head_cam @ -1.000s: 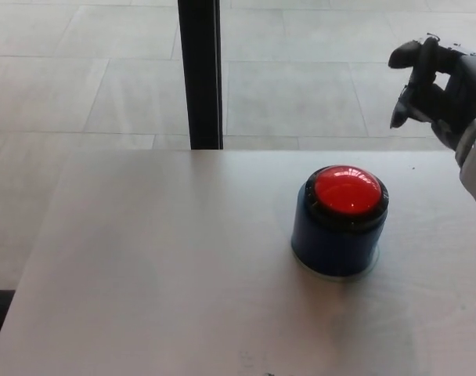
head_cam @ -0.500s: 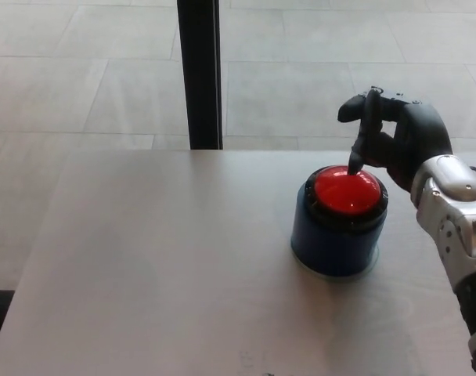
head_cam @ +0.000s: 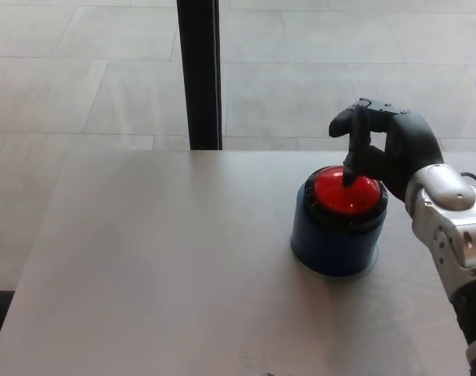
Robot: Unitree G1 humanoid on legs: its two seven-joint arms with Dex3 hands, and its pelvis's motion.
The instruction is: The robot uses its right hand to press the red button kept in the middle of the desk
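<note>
A round red button (head_cam: 337,197) tops a blue cylindrical base (head_cam: 330,244), right of centre on the pale desk (head_cam: 160,258). My right hand (head_cam: 392,149) reaches in from the right and hangs over the button's far side. It holds nothing and its fingers are nearly closed. One black finger (head_cam: 351,168) points straight down, and its tip rests on the top of the red dome. The thumb sticks out to the left above it. My left hand does not show.
A black vertical post (head_cam: 200,74) stands just behind the desk's far edge, left of the button. Grey floor tiles (head_cam: 89,70) lie beyond. My silver right forearm (head_cam: 451,223) crosses the desk's right side.
My right hand has come in from the upper right, moved left and down over the button, and its fingertip now touches the red dome. The button housing has stayed where it was.
</note>
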